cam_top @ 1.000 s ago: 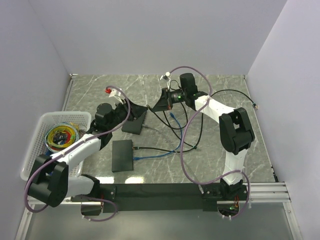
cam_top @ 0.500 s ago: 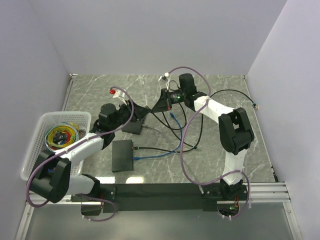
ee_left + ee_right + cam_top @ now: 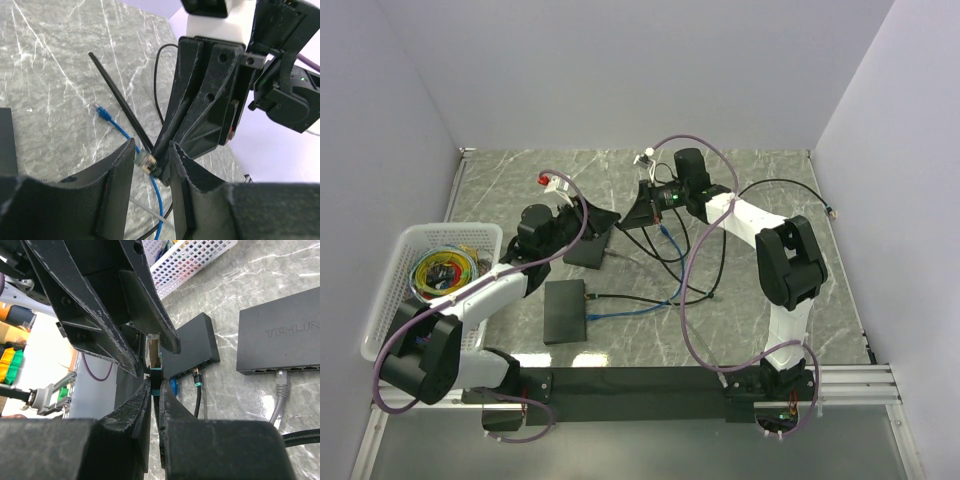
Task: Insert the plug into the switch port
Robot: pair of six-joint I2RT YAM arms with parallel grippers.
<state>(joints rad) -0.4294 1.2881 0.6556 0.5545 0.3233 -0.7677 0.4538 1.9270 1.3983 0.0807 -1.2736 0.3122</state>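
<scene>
— Item: clear teal-booted plug [image 3: 153, 352], location?
— Was held aloft, pinched by right gripper [image 3: 155, 385]; left gripper [image 3: 152, 148] stood spread around it.
— Item: black box-shaped switch [image 3: 192, 342]?
— Lay below; insertion was not yet done.

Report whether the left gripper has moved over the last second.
Barely. The left gripper has stayed over the far black rectangular network switch, beside the right gripper and the teal-booted cable plug it holds.

White arms [image 3: 480, 295] with black joints [image 3: 790, 262] trail purple cables [image 3: 683, 295].
</scene>
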